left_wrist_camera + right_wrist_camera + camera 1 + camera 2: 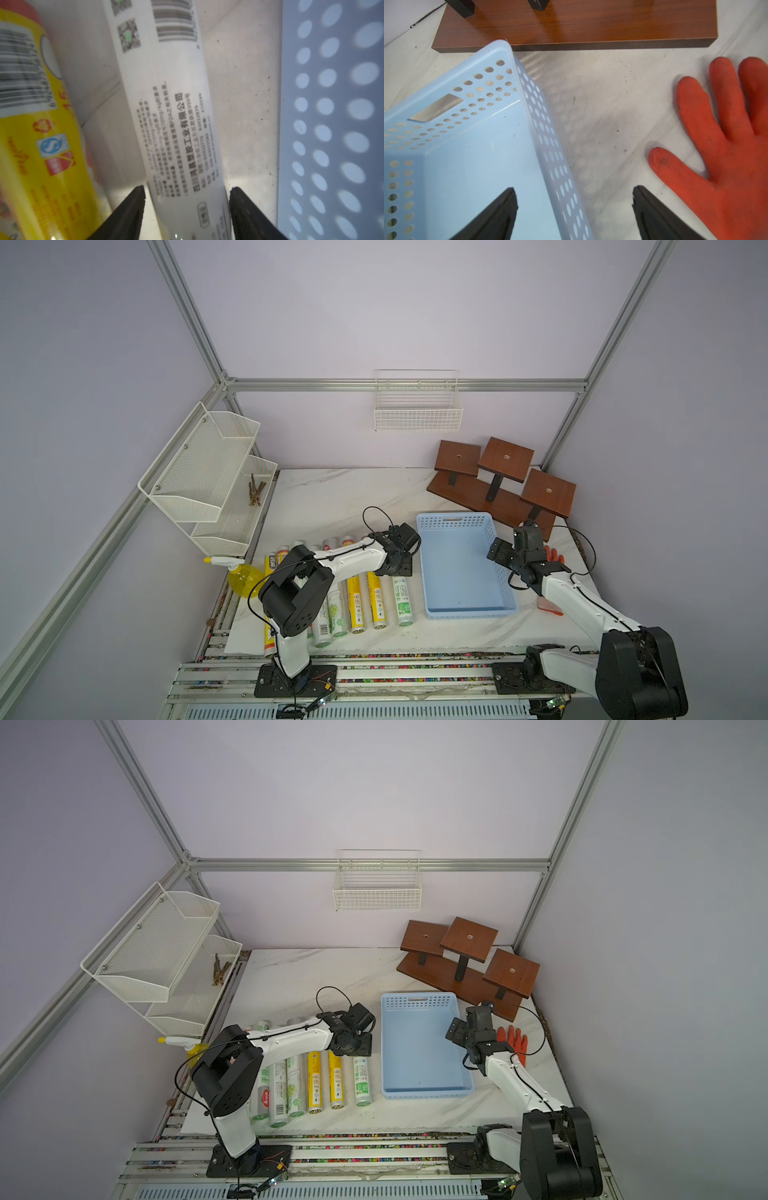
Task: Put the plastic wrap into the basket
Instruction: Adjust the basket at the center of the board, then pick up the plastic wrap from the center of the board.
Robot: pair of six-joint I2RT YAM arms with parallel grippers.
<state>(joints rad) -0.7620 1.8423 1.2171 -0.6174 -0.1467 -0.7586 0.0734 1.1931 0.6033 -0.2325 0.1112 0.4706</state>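
Note:
Several plastic wrap rolls lie side by side on the table left of the basket, some yellow [378,601], some white with green print. My left gripper [187,191] is down over the rightmost white roll [176,114] [402,597] [362,1077]. Its jaws are open, one finger on each side, with only thin gaps to the roll. A yellow roll [31,145] lies alongside. The light-blue basket [457,516] [419,1000] [332,104] holds nothing. My right gripper [574,193] [498,551] is open and straddles the basket's right wall [550,145].
An orange glove [726,145] [513,1040] lies right of the basket. A brown wooden stand [498,485] stands behind it. A yellow spray bottle [241,576] and a white mesh shelf [208,472] are at the left. A white wire basket [417,406] hangs on the back wall.

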